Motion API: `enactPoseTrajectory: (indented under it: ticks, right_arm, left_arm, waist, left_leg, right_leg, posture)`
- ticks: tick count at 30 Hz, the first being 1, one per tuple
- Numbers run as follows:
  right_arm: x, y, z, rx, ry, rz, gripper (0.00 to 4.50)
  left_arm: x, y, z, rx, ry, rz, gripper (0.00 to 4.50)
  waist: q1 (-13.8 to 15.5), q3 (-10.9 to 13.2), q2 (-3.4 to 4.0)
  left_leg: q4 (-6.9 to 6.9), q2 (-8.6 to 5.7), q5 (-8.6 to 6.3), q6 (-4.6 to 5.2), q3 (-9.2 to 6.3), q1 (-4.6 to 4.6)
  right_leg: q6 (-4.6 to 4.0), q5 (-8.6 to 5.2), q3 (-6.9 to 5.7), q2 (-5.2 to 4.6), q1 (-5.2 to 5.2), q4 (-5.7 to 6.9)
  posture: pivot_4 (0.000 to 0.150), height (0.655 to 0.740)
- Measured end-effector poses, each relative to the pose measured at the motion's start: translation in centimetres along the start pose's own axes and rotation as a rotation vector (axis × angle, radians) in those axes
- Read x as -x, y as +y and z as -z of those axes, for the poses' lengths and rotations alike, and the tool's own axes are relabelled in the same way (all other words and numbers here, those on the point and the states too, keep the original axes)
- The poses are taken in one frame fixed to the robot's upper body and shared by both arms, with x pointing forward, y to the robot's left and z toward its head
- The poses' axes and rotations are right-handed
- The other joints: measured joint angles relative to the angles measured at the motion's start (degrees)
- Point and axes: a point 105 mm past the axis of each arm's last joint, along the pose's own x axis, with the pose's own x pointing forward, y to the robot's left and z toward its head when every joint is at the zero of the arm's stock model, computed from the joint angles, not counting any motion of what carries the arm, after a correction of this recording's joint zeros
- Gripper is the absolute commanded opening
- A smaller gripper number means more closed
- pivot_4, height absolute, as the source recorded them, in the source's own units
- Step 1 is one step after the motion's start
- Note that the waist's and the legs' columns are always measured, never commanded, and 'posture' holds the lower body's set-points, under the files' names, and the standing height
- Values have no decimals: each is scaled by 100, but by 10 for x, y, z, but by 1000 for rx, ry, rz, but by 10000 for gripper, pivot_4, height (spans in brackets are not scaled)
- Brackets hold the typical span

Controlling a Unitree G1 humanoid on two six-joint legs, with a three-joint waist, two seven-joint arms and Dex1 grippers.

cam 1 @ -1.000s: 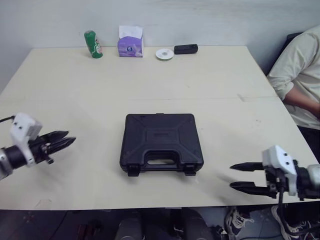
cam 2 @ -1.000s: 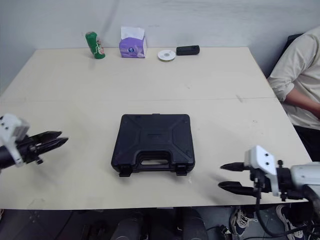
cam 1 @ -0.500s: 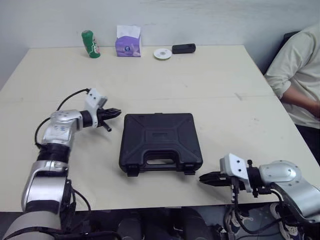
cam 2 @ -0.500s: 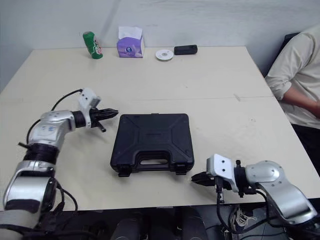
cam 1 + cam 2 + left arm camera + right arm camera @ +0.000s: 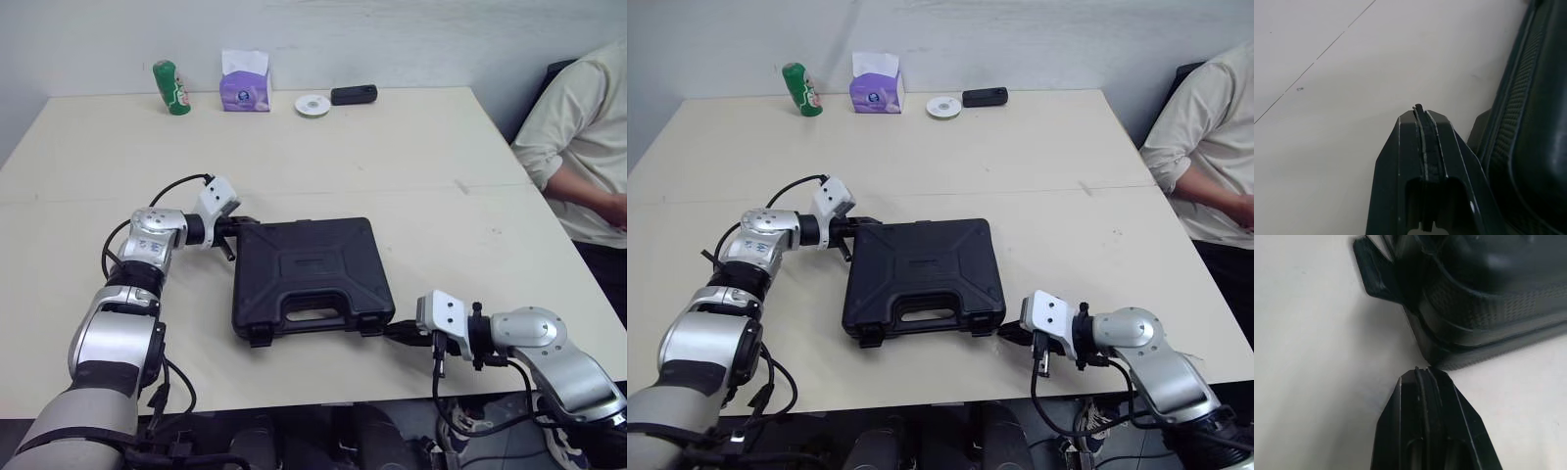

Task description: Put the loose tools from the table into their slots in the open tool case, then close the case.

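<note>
- The tool case point(image 5: 312, 276) lies flat near the middle of the table point(image 5: 392, 157) with its lid down, so what it holds cannot be seen.
- It is black moulded plastic, a rounded rectangle with angular raised panels on the lid and a fine ribbed band around its side wall.
- A carry handle point(image 5: 312, 315) is cut into the edge facing the robot, with a latch point(image 5: 260, 337) at one end of that edge and a second latch point(image 5: 370, 330) at the other; both lie out on the tabletop.
- The left gripper point(image 5: 238, 223) sits just beside the case's far left corner, its two black fingers pressed flat together with only a thin seam between them, gripping nothing.
- The right gripper point(image 5: 387, 331) lies low on the table at the case's near right corner, beside the second latch, its fingers likewise squeezed together and empty; whether the tip touches the case I cannot tell.
- The tabletop is pale, smooth and matt, with a faint seam running across it.
- Along the far edge stand a green can point(image 5: 168, 87), a purple tissue box point(image 5: 246, 80) with white tissue sticking out of its top, a small white disc point(image 5: 312, 105) and a black oblong device point(image 5: 353, 94).
- A person point(image 5: 578, 147) in a light shirt sits by the table's right side.
</note>
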Motion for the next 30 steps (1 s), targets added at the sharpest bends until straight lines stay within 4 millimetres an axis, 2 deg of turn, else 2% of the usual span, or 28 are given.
enactPoseTrajectory:
  ticks: [9, 14, 19, 26, 30]
  right_arm:
    - [11, -27, 7, 8, 46, 79, 303]
    - [12, -32, 7, -26, 38, 102, 303]
    - [12, -35, 7, -63, 30, 127, 303]
    - [15, -41, 7, -107, 31, 176, 303]
    - [33, -37, 12, -121, 74, 206, 303]
  left_arm:
    - [33, -36, 18, -22, 36, 246, 0]
    - [46, -53, 25, 43, 45, 306, 0]
    - [53, -61, 16, 58, 22, 321, 0]
    - [61, -73, 15, 43, 41, 349, 0]
    - [65, -66, -5, 44, 16, 347, 0]
  waist:
    - [6, 0, 0]
    - [6, 0, 0]
    - [1, 0, 1]
    - [10, 0, 1]
    - [47, 1, 2]
  left_leg:
    - [8, -1, -1, 3, 0, 1]
    - [8, 0, -1, 3, -3, -2]
    - [8, 1, -1, 3, -4, -4]
    - [8, 1, -1, 3, -6, -8]
    - [9, 0, -1, 3, -16, -23]
  right_leg:
    - [0, 0, 3, -5, 1, 6]
    - [0, 0, 4, -5, 0, 7]
    - [0, 0, 4, -5, -1, 7]
    - [0, 0, 3, -5, -3, 6]
    - [1, 1, -5, -6, -5, 1]
  posture:
    - [1500, 7252]
    - [1500, 7252]
    - [1500, 7252]
    - [1500, 7252]
    - [1500, 7252]
